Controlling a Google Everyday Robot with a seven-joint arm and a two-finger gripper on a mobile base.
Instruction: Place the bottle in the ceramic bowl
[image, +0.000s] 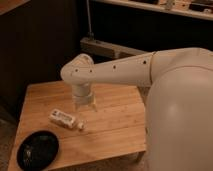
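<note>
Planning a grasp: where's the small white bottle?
In the camera view, the small white bottle lies on the wooden table, between the gripper above and the glossy black bowl lower-left.

Single view, set high, close by the robot's own body, facing forward and down. Arm (175, 110) looms near on the right (crowding that side). Bench (115, 125) lies farther off, lower left, seen slantwise from above. Claw (84, 105) hangs over the bench's middle, pointing down.

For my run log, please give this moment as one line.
gripper: above table, near bottle | bottle: lying on table, not grasped | ceramic bowl: empty, at table corner
</note>
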